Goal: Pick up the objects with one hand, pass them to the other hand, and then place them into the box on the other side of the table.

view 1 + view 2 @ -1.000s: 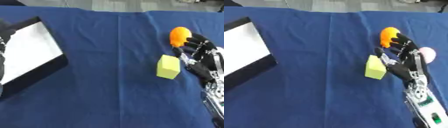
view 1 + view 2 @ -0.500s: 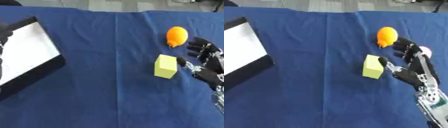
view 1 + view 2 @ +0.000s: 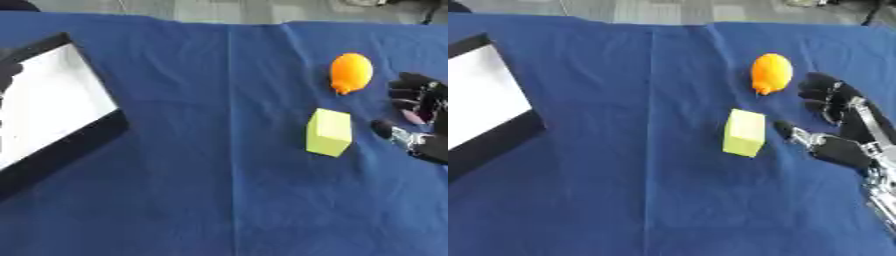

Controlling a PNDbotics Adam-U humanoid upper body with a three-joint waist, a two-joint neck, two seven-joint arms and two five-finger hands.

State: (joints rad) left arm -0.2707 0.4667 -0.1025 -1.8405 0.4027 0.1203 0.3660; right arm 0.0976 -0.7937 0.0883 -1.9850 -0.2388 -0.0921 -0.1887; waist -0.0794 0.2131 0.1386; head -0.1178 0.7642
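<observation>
The yellow-green block [image 3: 744, 132] stood on the blue cloth [image 3: 219, 200], a plain cube with equal sides, sitting upright and turned slightly. Its top face was paler than the near face. Beyond the block and a little to its right lay the orange fruit [image 3: 770, 73], an oval with its long axis running near to far and a small point at its nearer end; the two were near each other but apart.

Just right of the block was the right hand [image 3: 843, 134], black with silver at the wrist. Its fingers were spread and relaxed, holding nothing. The thumb tip reached toward the block's right side, close to it, though I could not tell whether it touched. The fingertips [image 3: 815, 87] lay just right of the fruit.

Far to the left of the block sat the box [image 3: 83, 139], a shallow black-rimmed tray with a white floor, set askew on the cloth. The cloth showed a straight crease left of the block. Beyond the cloth's far edge a strip of grey floor [image 3: 675, 10] showed.
</observation>
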